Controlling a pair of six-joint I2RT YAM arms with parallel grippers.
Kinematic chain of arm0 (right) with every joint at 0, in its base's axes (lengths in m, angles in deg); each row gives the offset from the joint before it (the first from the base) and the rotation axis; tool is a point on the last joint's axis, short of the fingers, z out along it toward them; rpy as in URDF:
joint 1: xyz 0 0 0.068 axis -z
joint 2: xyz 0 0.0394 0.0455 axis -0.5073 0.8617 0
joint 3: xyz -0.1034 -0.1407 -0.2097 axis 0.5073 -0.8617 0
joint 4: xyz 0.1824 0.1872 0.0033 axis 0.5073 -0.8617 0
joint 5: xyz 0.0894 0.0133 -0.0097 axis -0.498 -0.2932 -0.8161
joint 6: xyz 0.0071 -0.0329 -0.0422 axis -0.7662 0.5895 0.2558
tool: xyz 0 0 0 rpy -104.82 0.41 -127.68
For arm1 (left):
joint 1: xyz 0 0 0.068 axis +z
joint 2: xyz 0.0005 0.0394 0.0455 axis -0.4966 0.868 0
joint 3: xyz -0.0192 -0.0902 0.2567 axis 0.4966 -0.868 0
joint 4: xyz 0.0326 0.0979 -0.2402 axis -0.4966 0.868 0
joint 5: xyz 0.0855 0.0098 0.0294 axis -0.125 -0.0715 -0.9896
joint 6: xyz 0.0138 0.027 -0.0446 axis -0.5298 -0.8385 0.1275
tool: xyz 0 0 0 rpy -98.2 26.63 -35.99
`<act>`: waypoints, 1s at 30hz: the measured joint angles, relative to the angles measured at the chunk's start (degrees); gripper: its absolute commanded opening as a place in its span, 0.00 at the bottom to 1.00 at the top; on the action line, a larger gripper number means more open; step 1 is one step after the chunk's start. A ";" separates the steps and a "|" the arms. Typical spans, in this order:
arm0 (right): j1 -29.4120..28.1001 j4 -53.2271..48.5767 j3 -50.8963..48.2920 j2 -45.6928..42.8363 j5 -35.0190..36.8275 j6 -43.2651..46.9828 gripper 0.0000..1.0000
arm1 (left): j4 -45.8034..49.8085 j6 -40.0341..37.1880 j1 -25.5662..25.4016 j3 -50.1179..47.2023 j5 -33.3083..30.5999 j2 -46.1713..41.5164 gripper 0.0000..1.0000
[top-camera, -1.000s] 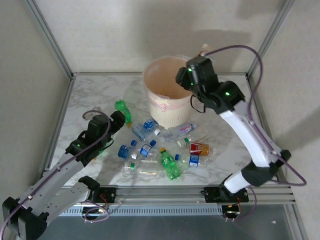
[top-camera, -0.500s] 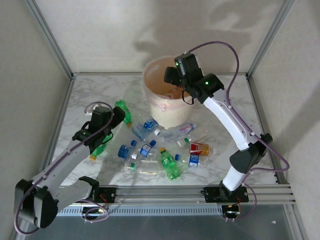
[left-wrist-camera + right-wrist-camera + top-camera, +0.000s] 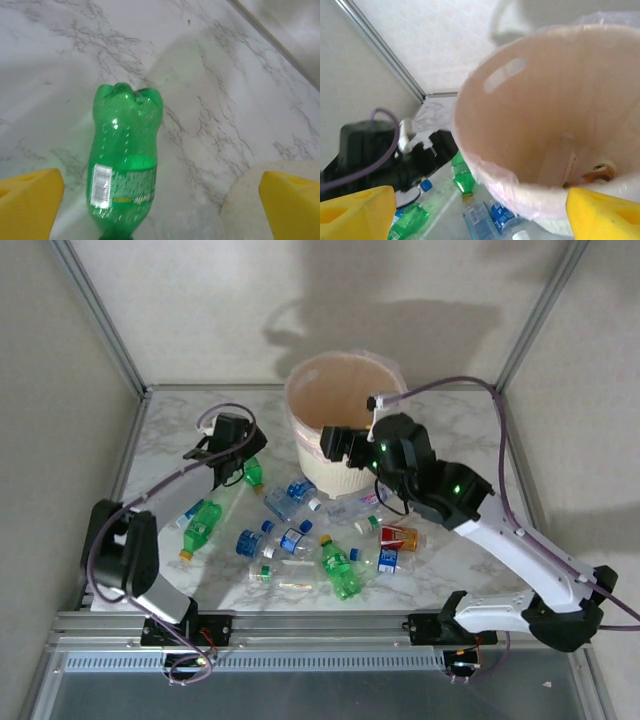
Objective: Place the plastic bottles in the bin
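Honestly, I judge this job barely begun. My right pincer (image 3: 480,210) stands wide and empty just short of the bin (image 3: 470,100), whose rim is right ahead of it. Down inside I make out what looks like a clear bottle (image 3: 559,160) and an orange thing (image 3: 600,174), no more. About ten bottles (image 3: 300,540) lie on the table (image 3: 170,430), below and behind that pincer. My left pincer (image 3: 160,200), also wide and empty, hovers over a green bottle (image 3: 125,165) lying between its fingers, untouched.
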 measured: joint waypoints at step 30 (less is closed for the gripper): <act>-1.66 11.98 -17.14 -6.01 -10.27 -5.84 0.87 | 6.29 -3.87 0.81 11.13 -1.38 21.00 0.64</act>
